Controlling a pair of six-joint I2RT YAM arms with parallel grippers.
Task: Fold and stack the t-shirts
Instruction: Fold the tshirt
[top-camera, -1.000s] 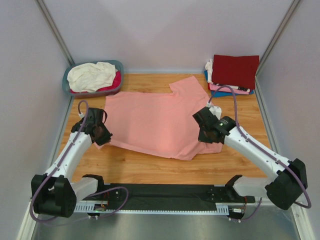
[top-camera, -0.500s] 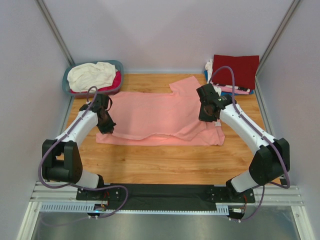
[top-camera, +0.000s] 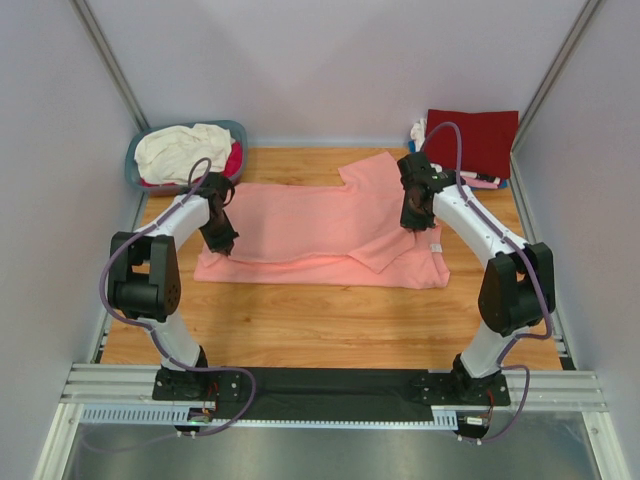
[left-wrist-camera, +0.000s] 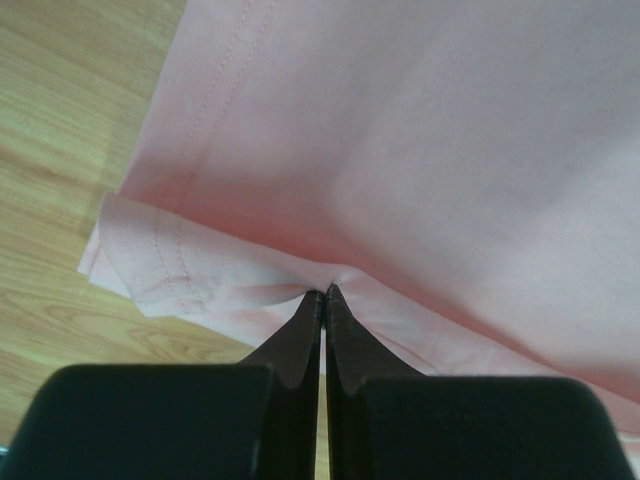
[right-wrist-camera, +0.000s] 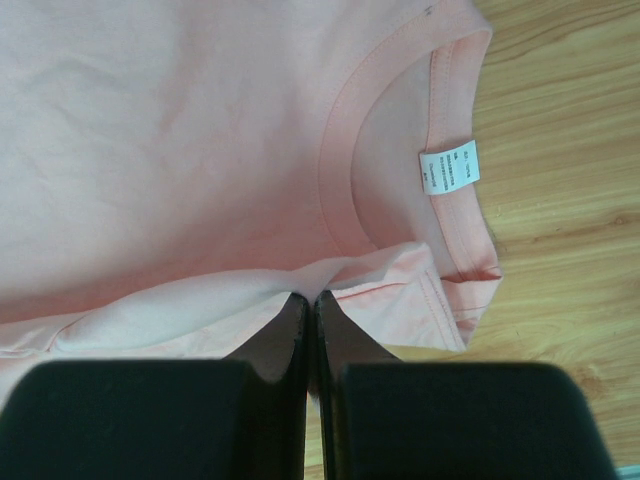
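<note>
The salmon-pink t-shirt (top-camera: 310, 225) lies spread on the wooden table, its near edge folded over toward the back. My left gripper (top-camera: 222, 243) is shut on the shirt's folded hem at its left side; the left wrist view shows the cloth (left-wrist-camera: 400, 150) pinched at the fingertips (left-wrist-camera: 325, 292). My right gripper (top-camera: 413, 217) is shut on the shirt's edge near the collar; the right wrist view shows the collar with a white label (right-wrist-camera: 448, 168) just beyond the tips (right-wrist-camera: 310, 295). A folded dark red t-shirt (top-camera: 470, 138) tops the stack at the back right.
A blue-grey plastic basket (top-camera: 140, 150) at the back left holds a cream-white tee (top-camera: 183, 150) and a magenta one (top-camera: 232, 162). The stack at the back right also shows pink (top-camera: 480, 181) and white layers. Grey walls close in the table on both sides.
Both grippers have carried the shirt's near edge away from me toward the back, folding it over the rest. The shirt now shows as a narrower band.
</note>
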